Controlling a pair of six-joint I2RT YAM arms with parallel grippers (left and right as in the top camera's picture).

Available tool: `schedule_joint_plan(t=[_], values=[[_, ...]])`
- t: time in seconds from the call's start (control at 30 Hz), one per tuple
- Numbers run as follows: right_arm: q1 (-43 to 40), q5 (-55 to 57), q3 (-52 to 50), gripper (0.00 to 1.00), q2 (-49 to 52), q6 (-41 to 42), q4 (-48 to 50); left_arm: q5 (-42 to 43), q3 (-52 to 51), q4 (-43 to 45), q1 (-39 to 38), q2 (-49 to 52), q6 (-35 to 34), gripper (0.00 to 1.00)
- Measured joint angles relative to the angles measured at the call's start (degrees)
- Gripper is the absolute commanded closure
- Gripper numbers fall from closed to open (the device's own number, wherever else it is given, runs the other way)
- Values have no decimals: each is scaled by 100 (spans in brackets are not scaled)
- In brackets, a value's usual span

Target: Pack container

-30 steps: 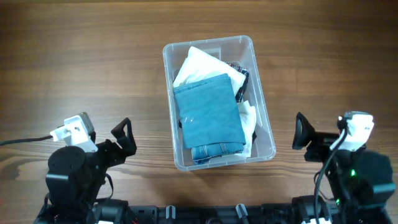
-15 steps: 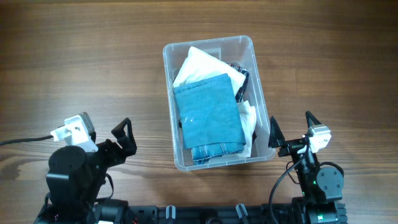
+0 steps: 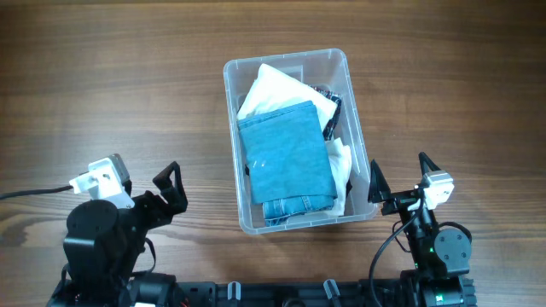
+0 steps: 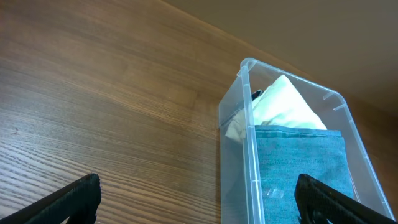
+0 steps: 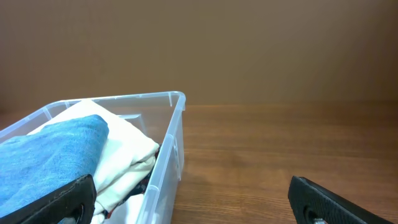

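Note:
The clear container (image 3: 286, 58) stands at the table's middle. It holds a folded blue denim garment (image 3: 286, 158) on top of a white garment (image 3: 277, 89), with a dark patterned garment (image 3: 331, 107) at its right side. My left gripper (image 3: 166, 192) is open and empty, on the near left, apart from the container. My right gripper (image 3: 398, 175) is open and empty, just right of the container's near right corner. In the left wrist view the open jaws (image 4: 199, 205) frame the container's wall (image 4: 249, 124). In the right wrist view the open jaws (image 5: 199, 202) frame the container (image 5: 168, 155).
Bare wooden table (image 3: 111, 77) surrounds the container on all sides. A black cable (image 3: 30, 194) runs from the left arm off the left edge. The arm bases sit along the near edge.
My right arm has dropped and drawn in toward the container's near right corner, then stayed still. The left arm and the garments have not moved.

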Motion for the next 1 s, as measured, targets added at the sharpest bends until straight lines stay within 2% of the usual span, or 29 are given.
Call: schedule_joint_plan(t=[0.13,0.23,0.43,0.47,0.57,0.63,0.77,1.0], values=[[0,0,0,0,2,0,0,-238,-42,-494,2,-98,264,0],[0,-2,0,0,2,0,-2,-374,-575,-321,223,-713,638,0],[0,-17,0,0,2,0,-2,-407,-2695,1941,483,-2179,1147,0],[0,-17,0,0,2,0,-4,-393,-3110,2527,483,-2385,1182,0],[0,-20,0,0,4,0,-4,-323,-4035,4074,483,-2553,1237,0],[0,-17,0,0,7,0,0,-188,-4312,4575,483,-2601,1252,0],[0,-17,0,0,7,-2,-2,260,-4636,4627,483,-2621,1255,0],[0,-20,0,0,7,0,-2,365,-4636,4631,483,-2621,1268,0]])
